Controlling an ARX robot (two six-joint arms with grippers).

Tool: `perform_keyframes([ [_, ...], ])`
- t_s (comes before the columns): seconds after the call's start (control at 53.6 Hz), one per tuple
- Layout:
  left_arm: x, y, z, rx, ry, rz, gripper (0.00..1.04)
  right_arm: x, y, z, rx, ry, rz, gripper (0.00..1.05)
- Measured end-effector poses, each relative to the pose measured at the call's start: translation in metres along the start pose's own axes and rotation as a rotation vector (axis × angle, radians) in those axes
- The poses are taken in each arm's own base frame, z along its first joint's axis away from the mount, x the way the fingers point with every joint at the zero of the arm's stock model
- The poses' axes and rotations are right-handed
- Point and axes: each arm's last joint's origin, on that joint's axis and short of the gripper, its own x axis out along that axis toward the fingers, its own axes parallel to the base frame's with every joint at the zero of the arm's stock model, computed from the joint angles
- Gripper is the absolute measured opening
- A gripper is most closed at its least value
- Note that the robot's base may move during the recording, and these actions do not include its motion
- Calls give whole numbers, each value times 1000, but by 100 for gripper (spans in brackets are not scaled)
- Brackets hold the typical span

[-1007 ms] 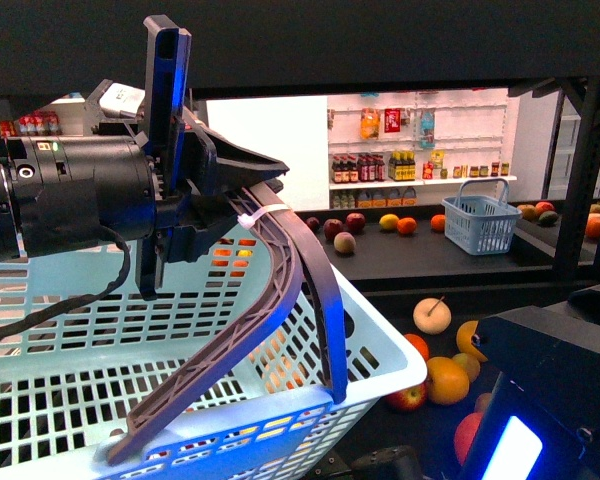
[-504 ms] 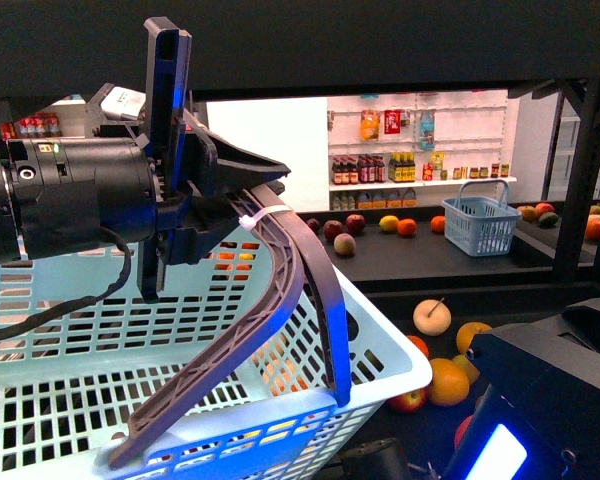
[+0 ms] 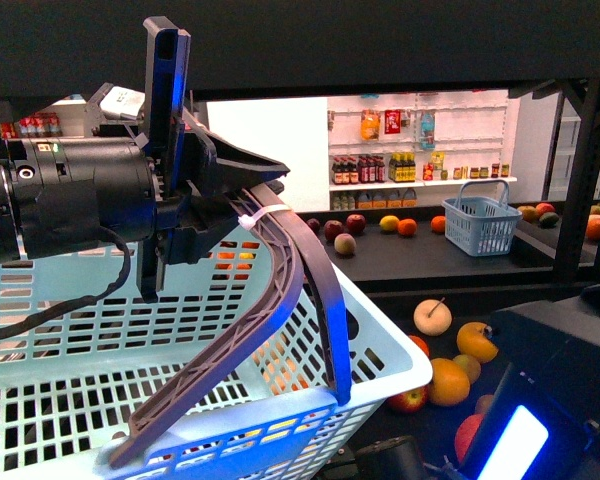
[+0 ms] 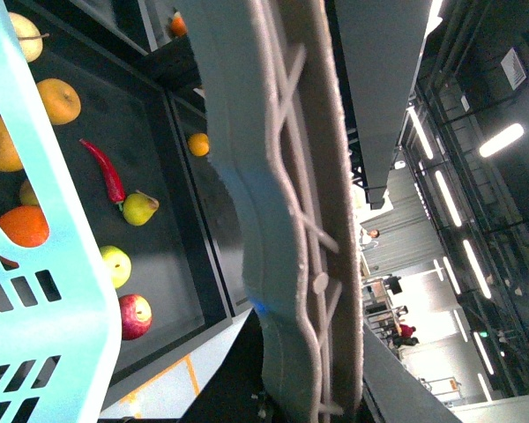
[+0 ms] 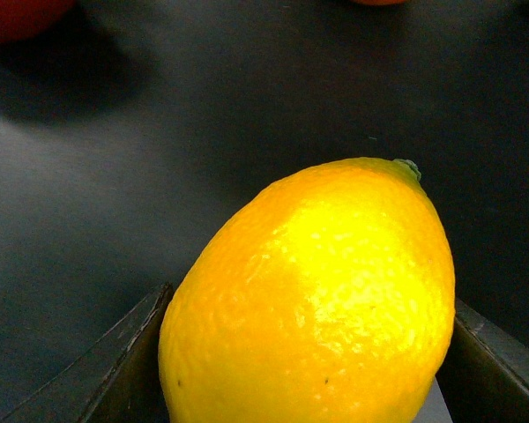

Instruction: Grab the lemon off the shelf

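Note:
The lemon [image 5: 309, 300] is bright yellow and oval and fills the right wrist view. My right gripper [image 5: 307, 361] is shut on it, with a dark finger at each side, above the shelf's dark tray [image 5: 247, 115]. In the front view only the right arm's black body [image 3: 555, 390] shows, at the lower right. My left gripper [image 3: 245, 195] is shut on the brown basket handle [image 3: 285, 290] of a pale blue basket [image 3: 385, 345]. The handle also fills the left wrist view [image 4: 282, 220]. The black shelf [image 3: 450, 275] stands ahead.
A small blue basket [image 3: 482, 222], apples and oranges [image 3: 407, 226] lie on the upper tray. A pale round fruit [image 3: 432, 315] and an orange [image 3: 446, 380] lie on the lower tray. A black post [image 3: 580, 170] stands right. White racks of bottles [image 3: 410, 165] stand behind.
The right arm's black body at the lower right shifted a little left and then back right. The left arm and the basket have not moved.

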Motion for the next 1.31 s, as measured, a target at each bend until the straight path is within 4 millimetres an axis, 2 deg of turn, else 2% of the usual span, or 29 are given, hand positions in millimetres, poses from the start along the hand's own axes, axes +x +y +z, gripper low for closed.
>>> perform_keyframes([
  [0.168,0,0,0,0,0,0,10,-25,-41,3,42,8,-128,74],
  [0.336,0,0,0,0,0,0,10,-46,-69,0,92,14,-233,74],
  [0.485,0,0,0,0,0,0,10,-82,-107,-1,228,10,-398,74],
  [0.56,0,0,0,0,0,0,10,-110,-127,15,320,-64,-460,74],
  [0.672,0,0,0,-1,0,0,10,-163,-145,60,453,-262,-506,74],
  [0.802,0,0,0,-1,1,-1,10,-209,-147,94,534,-420,-485,74],
  [0.97,0,0,0,0,0,0,10,-245,-133,122,606,-535,-356,74],
  [1.063,0,0,0,-1,1,0,10,-250,-113,133,618,-553,-235,74],
  [1.306,0,0,0,0,1,-1,10,-250,-59,145,577,-539,24,74],
])
